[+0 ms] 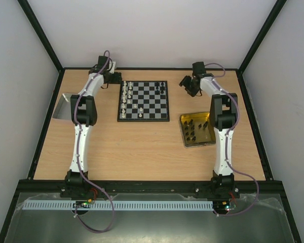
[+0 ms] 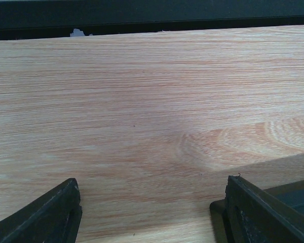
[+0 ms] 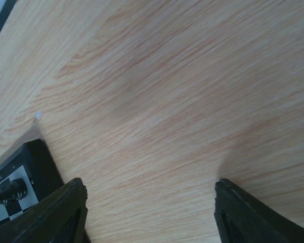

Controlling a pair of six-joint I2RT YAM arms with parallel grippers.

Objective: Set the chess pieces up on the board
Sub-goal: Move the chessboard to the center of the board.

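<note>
- The board [image 1: 143, 100] lies flat in the middle of the wooden table [image 1: 142, 147].
- White chess pieces [image 1: 124, 98] stand in two rows along the board's left side.
- A few black pieces stand right at the board's far right corner.
- A yellow tray [image 1: 200, 143] sits to the right of the board, a bit closer to the arm bases. Black chess pieces [image 1: 192, 129] are inside it, all close together.
- A silver tray [image 1: 62, 107] sits well to the left of the board. The left arm hides part of it.
- The left gripper [image 2: 153, 185] hangs by the board's far left corner. Its fingers are wide apart, with only bare wood between them.
- The right gripper [image 3: 150, 187] hangs near the board's far right corner. Its fingers are spread too and hold nothing.
</note>
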